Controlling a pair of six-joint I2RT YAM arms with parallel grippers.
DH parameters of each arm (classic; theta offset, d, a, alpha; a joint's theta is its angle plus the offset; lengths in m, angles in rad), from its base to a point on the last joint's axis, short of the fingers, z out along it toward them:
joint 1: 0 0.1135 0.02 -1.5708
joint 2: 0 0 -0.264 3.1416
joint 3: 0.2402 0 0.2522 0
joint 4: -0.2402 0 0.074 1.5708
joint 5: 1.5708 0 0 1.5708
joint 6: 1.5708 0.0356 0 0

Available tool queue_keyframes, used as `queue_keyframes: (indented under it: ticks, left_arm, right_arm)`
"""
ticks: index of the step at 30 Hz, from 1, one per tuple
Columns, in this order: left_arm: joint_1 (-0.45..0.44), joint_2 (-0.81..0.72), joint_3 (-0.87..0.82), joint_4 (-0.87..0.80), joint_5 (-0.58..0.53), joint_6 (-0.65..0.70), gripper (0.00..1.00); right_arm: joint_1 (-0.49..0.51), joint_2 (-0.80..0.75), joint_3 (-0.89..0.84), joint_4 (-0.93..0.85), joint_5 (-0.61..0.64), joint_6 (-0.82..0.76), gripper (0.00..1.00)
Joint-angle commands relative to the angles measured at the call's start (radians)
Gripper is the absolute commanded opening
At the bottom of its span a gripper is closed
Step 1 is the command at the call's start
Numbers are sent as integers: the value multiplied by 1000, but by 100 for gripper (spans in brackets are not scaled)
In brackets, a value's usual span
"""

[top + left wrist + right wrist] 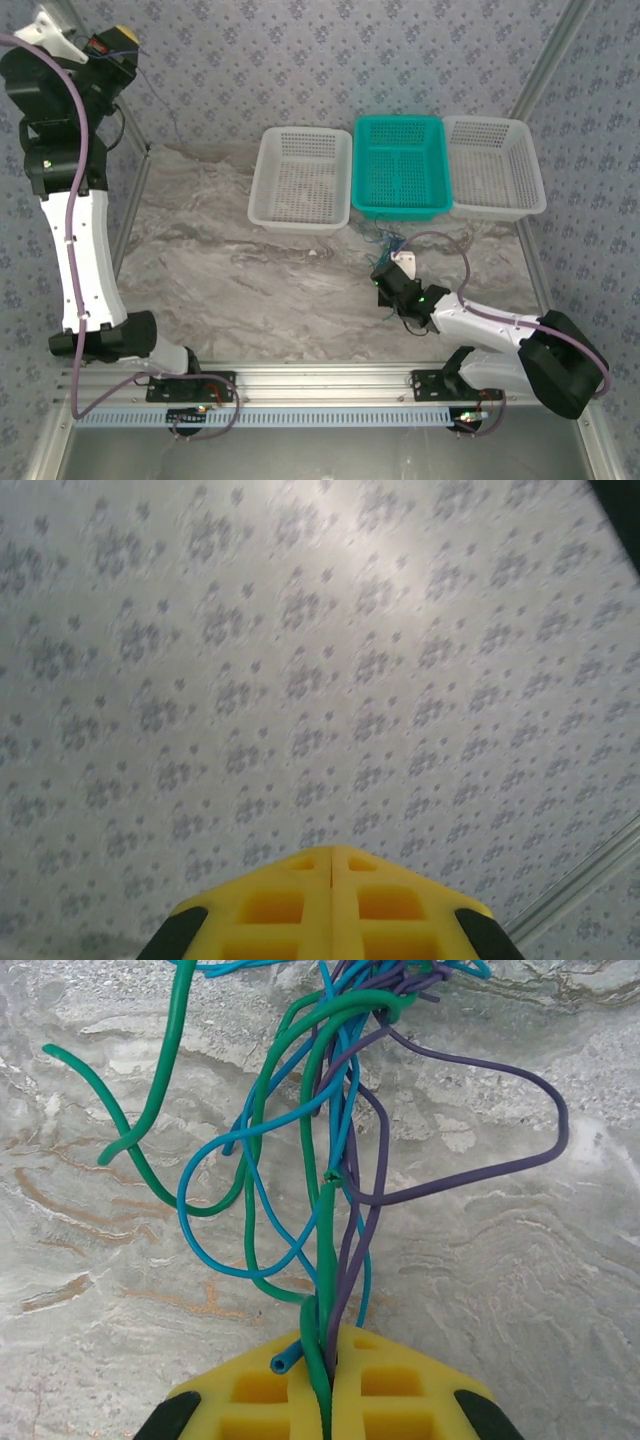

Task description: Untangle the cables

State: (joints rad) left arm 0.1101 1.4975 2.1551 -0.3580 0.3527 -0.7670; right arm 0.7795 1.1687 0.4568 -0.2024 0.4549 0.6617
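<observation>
Cables [335, 1190] lie knotted on the surface [520, 1290] near the teal basket [400, 212], strands clamped in the right pincer [330, 1360]. Left pincer [331, 870] is clenched on a cable, raised. Pull gently, slowly, so loops slide rather than tighten.

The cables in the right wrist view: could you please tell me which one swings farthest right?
The purple cable; it bows out in a wide loop to the right, while the green cable and the blue cable stay left or centre.
</observation>
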Motion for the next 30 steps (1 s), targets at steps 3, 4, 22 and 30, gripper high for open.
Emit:
queue_keyframes:
  ticks: [3, 4, 22, 30]
  left_arm:
    - [-42, 47, 113, 184, 28, -1, 0]
    - [-61, 75, 144, 205, 30, -5, 0]
    - [-282, 723, 839, 193, 159, -28, 0]
    - [-312, 733, 838, 252, 149, -14, 0]
  right_arm:
    - [8, 5, 20, 17, -22, -2, 0]
    - [10, 6, 21, 14, -25, 0, 0]
    - [38, -27, 3, -10, 13, 21, 0]
    - [38, -12, 4, -6, 13, 11, 0]
